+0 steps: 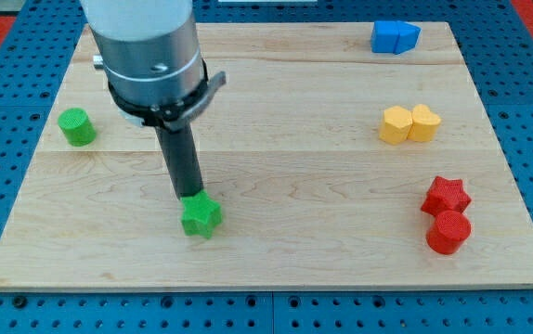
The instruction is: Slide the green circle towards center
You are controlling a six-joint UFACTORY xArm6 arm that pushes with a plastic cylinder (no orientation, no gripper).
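The green circle (77, 126) sits near the board's left edge, at the view's left. My tip (188, 196) is far to its right and lower, touching the top edge of a green star (201, 216) in the lower middle of the board. The rod rises from the tip to the grey arm body (150, 56) at the view's top.
A blue block (395, 36) lies at the top right. Two yellow blocks (409, 123) sit side by side at the right. A red star (446, 196) and a red cylinder (448, 232) sit at the lower right. The wooden board (276, 269) ends at blue pegboard.
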